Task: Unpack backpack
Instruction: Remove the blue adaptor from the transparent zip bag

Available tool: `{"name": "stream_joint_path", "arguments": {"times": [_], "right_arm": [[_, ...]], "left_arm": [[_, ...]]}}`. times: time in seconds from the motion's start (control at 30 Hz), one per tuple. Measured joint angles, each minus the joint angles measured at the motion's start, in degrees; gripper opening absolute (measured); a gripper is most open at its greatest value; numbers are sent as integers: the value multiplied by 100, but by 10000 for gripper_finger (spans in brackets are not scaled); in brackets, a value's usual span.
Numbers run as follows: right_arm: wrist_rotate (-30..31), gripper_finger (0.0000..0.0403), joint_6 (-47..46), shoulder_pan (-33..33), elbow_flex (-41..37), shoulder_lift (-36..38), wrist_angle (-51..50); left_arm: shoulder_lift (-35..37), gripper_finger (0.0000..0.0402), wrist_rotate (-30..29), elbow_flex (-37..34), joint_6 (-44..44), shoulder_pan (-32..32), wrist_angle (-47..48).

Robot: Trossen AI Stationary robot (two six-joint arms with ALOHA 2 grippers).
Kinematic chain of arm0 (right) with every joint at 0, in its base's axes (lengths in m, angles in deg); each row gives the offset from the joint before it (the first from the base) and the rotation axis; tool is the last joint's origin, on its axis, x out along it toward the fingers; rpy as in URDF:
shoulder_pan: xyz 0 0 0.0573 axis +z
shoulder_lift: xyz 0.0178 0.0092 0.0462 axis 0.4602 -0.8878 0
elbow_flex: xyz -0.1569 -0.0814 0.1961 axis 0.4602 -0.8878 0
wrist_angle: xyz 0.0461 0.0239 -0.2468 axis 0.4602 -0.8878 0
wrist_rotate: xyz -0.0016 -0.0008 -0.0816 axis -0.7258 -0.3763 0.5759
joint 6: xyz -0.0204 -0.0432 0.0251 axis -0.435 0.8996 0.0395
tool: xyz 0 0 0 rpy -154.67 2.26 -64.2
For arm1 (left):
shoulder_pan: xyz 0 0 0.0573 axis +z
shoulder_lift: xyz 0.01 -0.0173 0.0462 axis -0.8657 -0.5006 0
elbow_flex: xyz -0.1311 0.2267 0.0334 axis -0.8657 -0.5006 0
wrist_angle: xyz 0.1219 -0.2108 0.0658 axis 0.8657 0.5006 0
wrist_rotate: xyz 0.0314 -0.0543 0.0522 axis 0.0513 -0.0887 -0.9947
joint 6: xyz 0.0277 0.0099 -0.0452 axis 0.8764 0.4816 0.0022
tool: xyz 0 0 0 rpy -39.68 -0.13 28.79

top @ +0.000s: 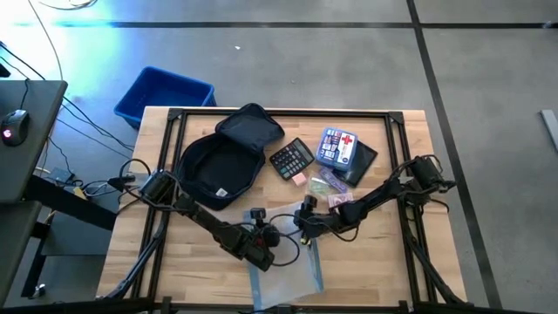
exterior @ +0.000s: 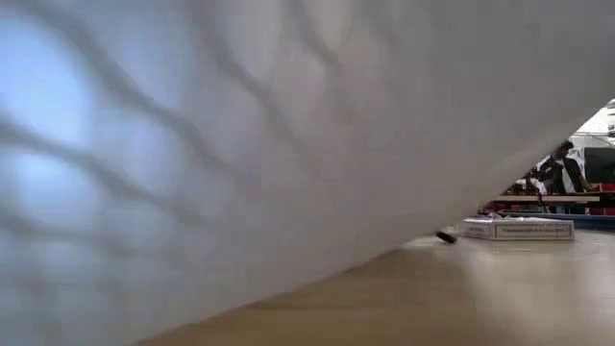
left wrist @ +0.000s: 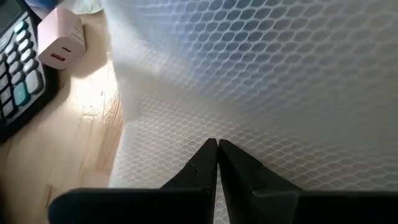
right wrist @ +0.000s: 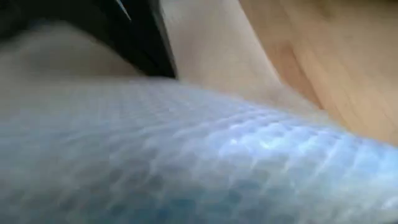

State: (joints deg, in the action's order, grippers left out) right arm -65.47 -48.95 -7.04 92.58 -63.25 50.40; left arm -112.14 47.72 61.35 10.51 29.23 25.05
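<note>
The dark navy backpack [top: 222, 164] lies open on the table's far left part, its flap [top: 251, 126] thrown back. A translucent white mesh pouch [top: 286, 270] with blue edging sits at the table's near edge. It fills the low view [exterior: 240, 144] and the right wrist view [right wrist: 186, 155]. My left gripper [top: 268, 253] is at the pouch's far left corner, and its fingers are shut in the left wrist view [left wrist: 216, 149]. My right gripper [top: 302, 227] is low over the pouch's far edge; its fingers are hidden. My left gripper is shut with its fingertips [left wrist: 208, 155] on the pouch's mesh face [left wrist: 217, 134], a little in from its left edge [left wrist: 121, 124]. It comes slanting down from the table's left. Whether a layer is caught between the tips is hidden by the fingers themselves.
A calculator [top: 290, 159], a pink charger [top: 299, 178] and a blue first-aid kit with a red cross [top: 338, 146] on a dark flat item lie right of the backpack, with small packets [top: 331, 187] beside them. A blue bin [top: 164, 94] stands on the floor beyond the far left corner.
</note>
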Motion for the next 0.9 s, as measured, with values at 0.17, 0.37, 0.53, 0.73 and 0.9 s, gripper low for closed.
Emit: {"name": "stream_joint_path", "arguments": {"times": [0.17,0.37,0.53,0.73,0.9], "right_arm": [[-45,153,19,-3,13,11,-181],[-355,87,179,-9,12,100,-246],[-413,87,330,126,-9,411,-460],[-330,87,456,380,-4,787,-846],[207,87,55,530,-4,1197,-2017]], "left_arm": [[0,0,-46,15,-258,-47,452],[7,0,-103,22,-780,-186,1380],[9,0,-179,13,-882,-371,2014],[9,0,-188,12,-1369,-566,2740],[7,0,-193,7,-1733,-679,3328]]}}
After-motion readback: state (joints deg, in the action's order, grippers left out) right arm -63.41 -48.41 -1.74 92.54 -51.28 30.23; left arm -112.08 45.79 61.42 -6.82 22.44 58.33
